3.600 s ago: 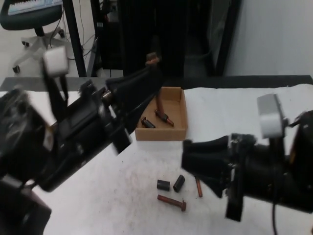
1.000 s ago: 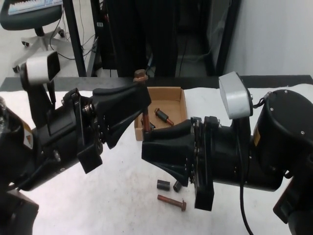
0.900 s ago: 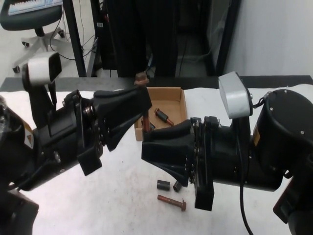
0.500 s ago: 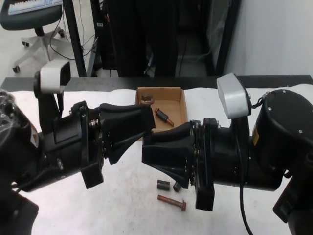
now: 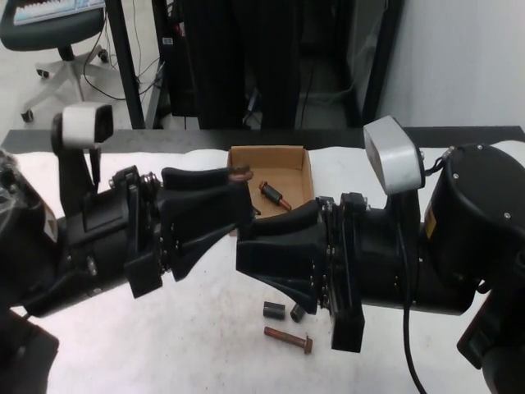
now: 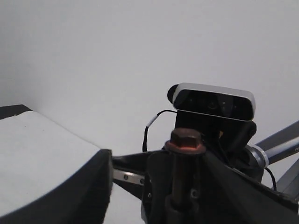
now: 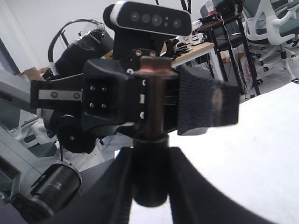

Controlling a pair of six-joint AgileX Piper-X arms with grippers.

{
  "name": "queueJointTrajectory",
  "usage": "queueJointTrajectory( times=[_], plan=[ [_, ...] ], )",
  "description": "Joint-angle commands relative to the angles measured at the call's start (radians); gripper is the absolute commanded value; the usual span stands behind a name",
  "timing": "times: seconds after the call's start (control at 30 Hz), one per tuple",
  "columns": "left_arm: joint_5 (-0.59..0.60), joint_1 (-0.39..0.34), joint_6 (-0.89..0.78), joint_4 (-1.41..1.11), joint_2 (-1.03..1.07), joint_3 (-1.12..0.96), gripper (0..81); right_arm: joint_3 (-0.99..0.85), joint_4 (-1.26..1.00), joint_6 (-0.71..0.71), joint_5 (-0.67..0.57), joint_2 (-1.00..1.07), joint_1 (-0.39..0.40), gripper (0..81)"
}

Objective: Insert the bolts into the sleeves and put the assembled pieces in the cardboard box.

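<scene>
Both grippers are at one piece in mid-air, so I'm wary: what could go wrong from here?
1. Much of the bolt stands above the sleeve, so it may not be fully seated; with the left gripper open, it could tip out.
2. The right gripper holds the sleeve seemingly short of the cardboard box; a drop would likely land on the bench near the loose bolt.

Rusty matt metal bolt [image 6: 186, 140]; smooth dark sleeve [image 7: 149, 184]; matt cardboard box [image 5: 293, 158].

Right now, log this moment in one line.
left gripper: open around bolt | right gripper: shut on sleeve, bolt at its mouth | box: two pieces | bench: two loose sleeves, one loose bolt
</scene>
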Motion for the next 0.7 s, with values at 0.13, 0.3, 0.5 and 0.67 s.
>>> queueJointTrajectory(
  times=[0.13,0.3,0.5,0.67],
  plan=[
    [0.032,0.055,-0.092,-0.131,-0.009,-0.017,50.9,-0.011,-0.007,-0.001,-0.026,-0.005,-0.002,0.8],
    [0.068,0.057,-0.098,-0.127,-0.009,-0.020,50.9,-0.011,-0.007,-0.001,-0.020,-0.005,-0.002,0.8],
    [0.082,0.057,-0.098,-0.127,-0.009,-0.020,50.9,-0.011,-0.007,-0.001,-0.019,-0.005,-0.002,0.8],
    [0.110,0.057,-0.102,-0.127,-0.009,-0.020,50.9,-0.011,-0.007,-0.006,-0.019,-0.005,-0.002,0.8]
  ],
)
